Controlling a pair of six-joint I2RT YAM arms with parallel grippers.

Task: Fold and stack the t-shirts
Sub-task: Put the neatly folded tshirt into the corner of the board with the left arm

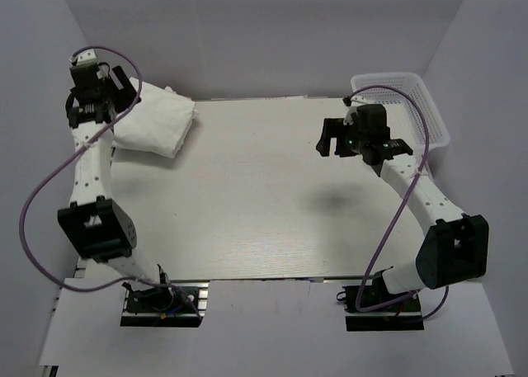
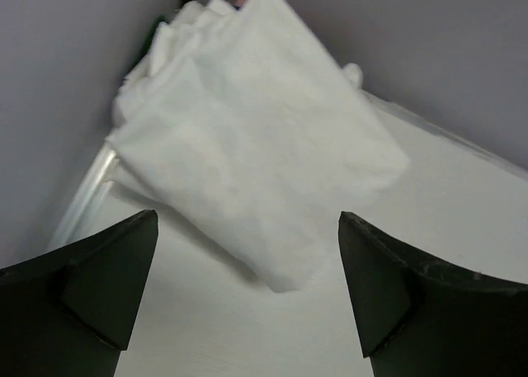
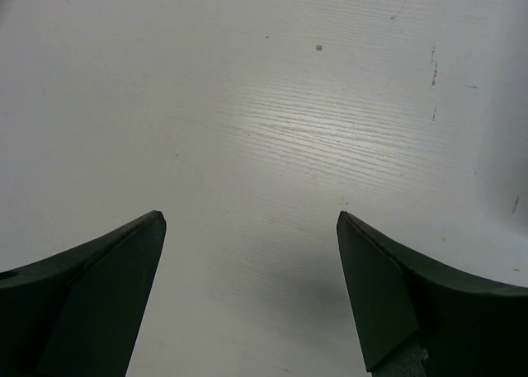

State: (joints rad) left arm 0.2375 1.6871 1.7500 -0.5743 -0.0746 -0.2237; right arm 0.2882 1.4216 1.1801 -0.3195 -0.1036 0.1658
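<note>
We found the folded t-shirts (image 1: 157, 123) stacked at the far left corner of the counter (image 1: 264, 204), presumably freeing folding room; left end effector (image 2: 247, 299) and right end effector (image 3: 252, 290) gaped wide, empty.

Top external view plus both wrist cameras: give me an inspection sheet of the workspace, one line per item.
Surface: pale wood-grain table, bare in the middle, with a few small specks.
Job's things: folded white t-shirts piled at the far left corner; count unclear; no unfolded shirt seen.
Clutter: nothing seen apart from a white mesh basket at the far right corner.
Grippers: left gripper open, facing the pile, holding nothing; right gripper open over bare table.
Cables: purple cables loop off each arm; the left one arcs past the pile.
Surroundings: plain white walls on three sides.
</note>
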